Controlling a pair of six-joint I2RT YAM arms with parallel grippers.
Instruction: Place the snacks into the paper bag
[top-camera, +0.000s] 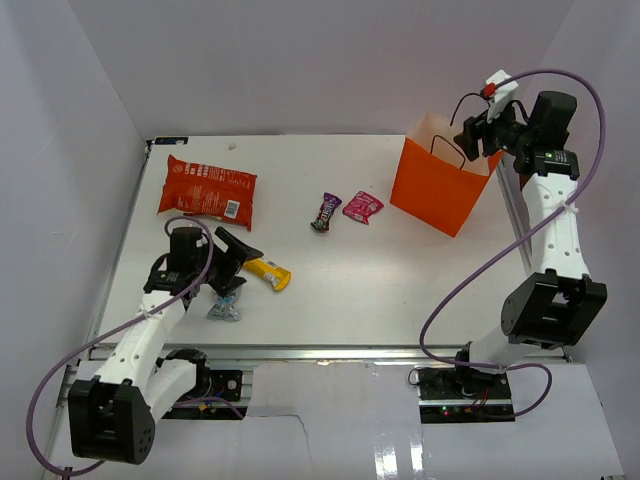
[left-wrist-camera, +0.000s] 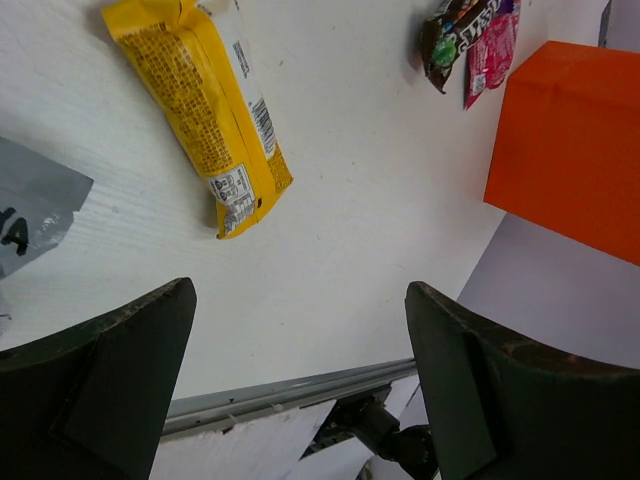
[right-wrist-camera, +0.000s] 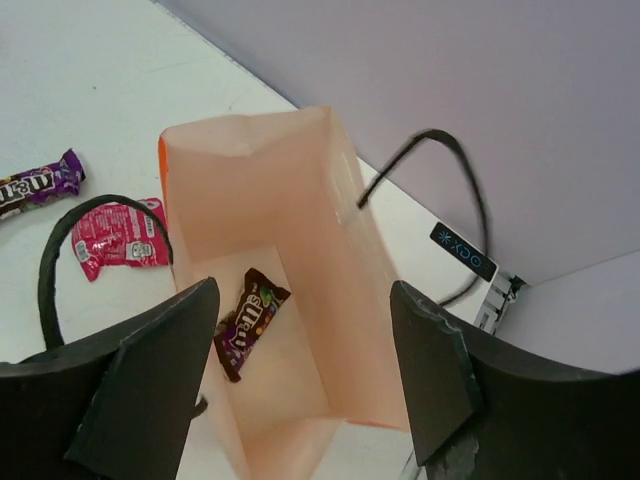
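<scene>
Top external view: the orange paper bag (top-camera: 438, 188) stands upright at the far right of the white surface (top-camera: 370, 300). The right gripper (top-camera: 488, 128) hangs above the bag's open mouth. Its jaws are spread, with nothing between them.

Right wrist view: looking down past the parted right gripper (right-wrist-camera: 300, 300), one maroon candy wrapper (right-wrist-camera: 250, 322) lies on the bag's floor against the pale lining. A thin black handle (right-wrist-camera: 445, 152) arches over the rim. The pink wrapper (right-wrist-camera: 118, 240) and the purple wrapper (right-wrist-camera: 35, 182) lie outside on the surface.

Left wrist view: the left gripper (left-wrist-camera: 300, 300) is likewise spread wide and empty, low over the surface. The yellow wrapper (left-wrist-camera: 200, 110) lies just ahead of it, and the silver-blue wrapper (left-wrist-camera: 30, 210) lies at the left edge.

From above, the large red-orange chip bag (top-camera: 207, 188) lies flat at the far left, well apart from the bag. The purple and pink wrappers sit side by side mid-surface, left of the bag.
</scene>
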